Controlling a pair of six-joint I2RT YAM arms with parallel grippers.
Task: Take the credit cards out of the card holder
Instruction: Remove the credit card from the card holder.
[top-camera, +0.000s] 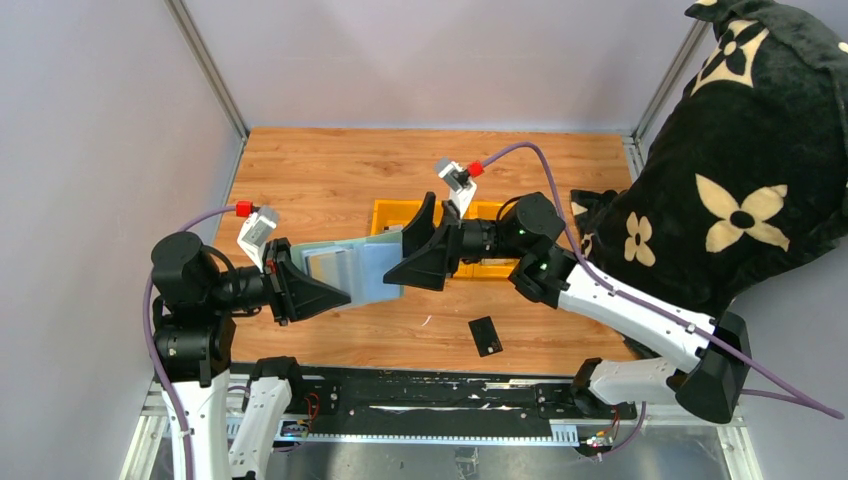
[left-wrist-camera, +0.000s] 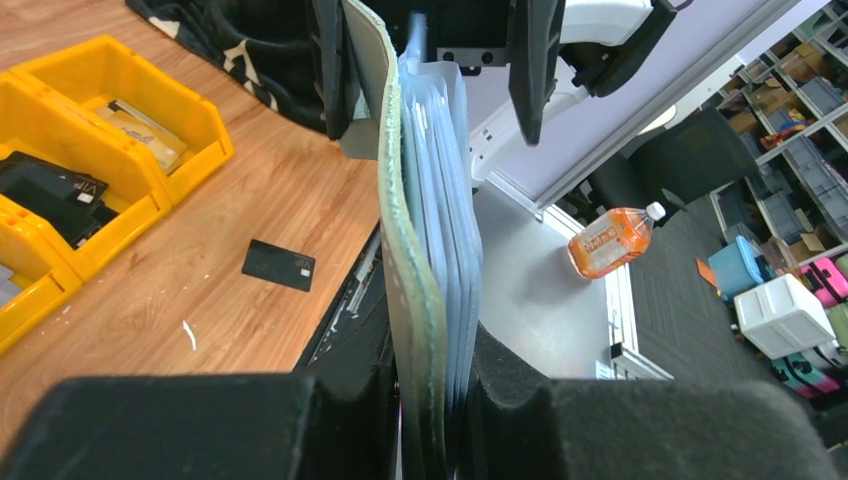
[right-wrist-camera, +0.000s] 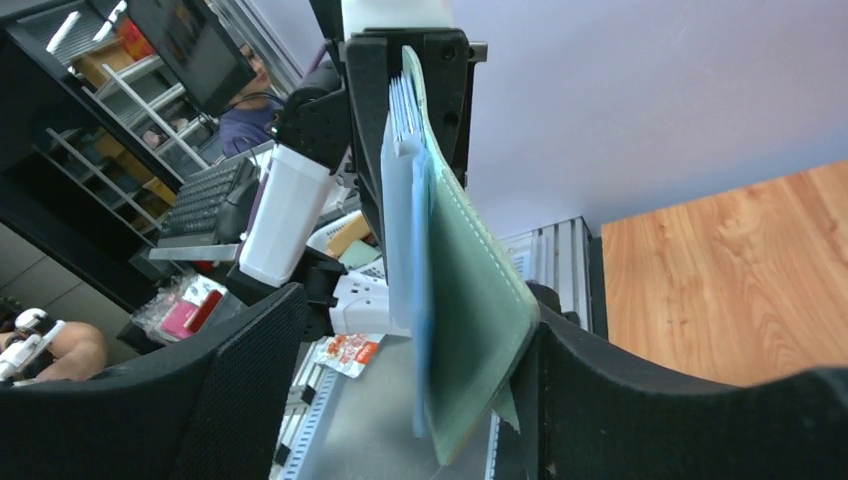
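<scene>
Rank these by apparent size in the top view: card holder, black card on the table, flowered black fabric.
1. flowered black fabric, by far the largest.
2. card holder, its ends partly covered.
3. black card, smallest.

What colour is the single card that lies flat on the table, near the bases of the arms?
The card is plain black; the top external view shows it best.

My left end effector (top-camera: 335, 282) covers one end of the card holder (top-camera: 365, 268), so the pockets there are hidden. Behind the card holder, my right end effector (top-camera: 400, 258) blocks most of the yellow bins (top-camera: 392, 213).
</scene>
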